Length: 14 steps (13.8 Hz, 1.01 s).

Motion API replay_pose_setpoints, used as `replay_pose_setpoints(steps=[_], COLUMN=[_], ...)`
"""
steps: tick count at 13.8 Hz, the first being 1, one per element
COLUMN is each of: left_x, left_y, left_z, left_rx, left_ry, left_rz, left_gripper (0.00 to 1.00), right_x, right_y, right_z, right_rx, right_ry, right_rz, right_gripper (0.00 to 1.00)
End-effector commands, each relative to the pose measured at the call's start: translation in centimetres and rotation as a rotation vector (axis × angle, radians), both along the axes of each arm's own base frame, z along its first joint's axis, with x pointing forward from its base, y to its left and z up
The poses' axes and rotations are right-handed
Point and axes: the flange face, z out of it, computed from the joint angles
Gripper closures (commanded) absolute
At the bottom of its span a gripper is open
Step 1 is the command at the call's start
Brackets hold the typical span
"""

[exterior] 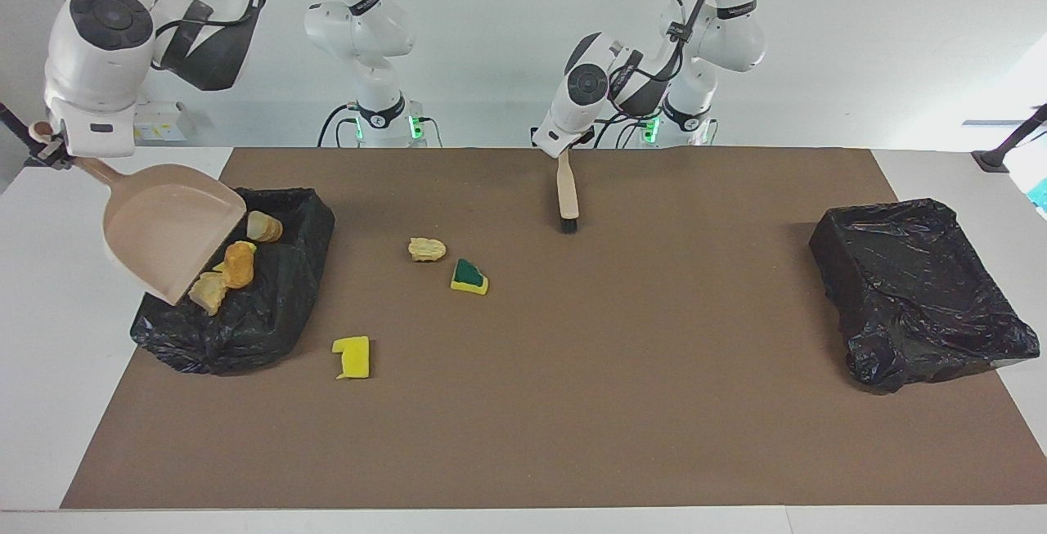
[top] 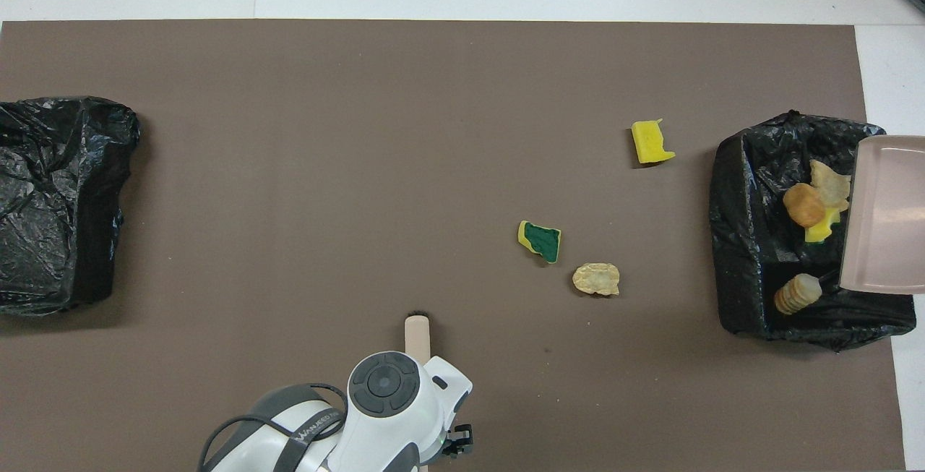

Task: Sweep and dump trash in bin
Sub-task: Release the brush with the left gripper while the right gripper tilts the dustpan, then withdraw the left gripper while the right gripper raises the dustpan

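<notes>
My right gripper (exterior: pixel 51 151) is shut on the handle of the beige dustpan (exterior: pixel 168 231), tilted steeply over the black-lined bin (exterior: pixel 278 297) at the right arm's end. The pan (top: pixel 885 212) is bare. In the bin (top: pixel 744 241) lie an orange-brown lump (top: pixel 803 204), a tan lump (top: pixel 829 179), a yellow sponge piece (top: pixel 820 232) and a striped lump (top: pixel 793 293). On the mat lie a tan lump (exterior: pixel 427 249), a green-topped wedge (exterior: pixel 469 276) and a yellow sponge piece (exterior: pixel 352 356). My left gripper (exterior: pixel 563 144) is opening around the brush (exterior: pixel 567 195), bristles down at the mat.
A second black-lined bin (exterior: pixel 916 289) stands at the left arm's end of the brown mat, also in the overhead view (top: pixel 50 197). White table borders the mat at both ends.
</notes>
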Motion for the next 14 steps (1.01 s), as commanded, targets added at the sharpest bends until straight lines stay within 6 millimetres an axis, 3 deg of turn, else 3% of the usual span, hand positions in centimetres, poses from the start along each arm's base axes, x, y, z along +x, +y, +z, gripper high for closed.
replay_pose_setpoints(steps=[1,2,4,6,8,12,14], left_x=[3.5,4.9,9.2,11.9,13.2,19.7,21.4], left_y=[1.0,1.4,3.9,6.4,7.3,12.9,15.3], left_z=[1.3,2.0,3.7,4.9,6.5,15.4,18.6], left_rx=[-0.029,-0.039,-0.003,0.035,0.063,0.141,0.125], left_ry=[-0.024,-0.041,-0.116,-0.186,-0.232,-0.283,-0.318], left_rz=[0.056,0.075,0.087,0.092,0.072,0.131,0.158], left_gripper=[0.12,0.10,0.00,0.00,0.00,0.00,0.00], right_x=[-0.5,-0.5,-0.5,-0.6,-0.8,-1.1,-1.1], right_y=[1.0,1.5,1.9,1.7,1.8,3.4,5.6], right_z=[1.5,2.2,2.9,3.1,2.6,1.2,0.7], right_rx=[-0.042,-0.033,-0.013,0.061,0.146,0.376,0.504], right_ry=[-0.029,-0.044,-0.061,-0.083,-0.092,-0.106,-0.122], right_rz=[0.006,0.010,0.005,-0.017,-0.044,-0.107,-0.132], right_gripper=[1.00,1.00,1.00,1.00,1.00,1.00,1.00])
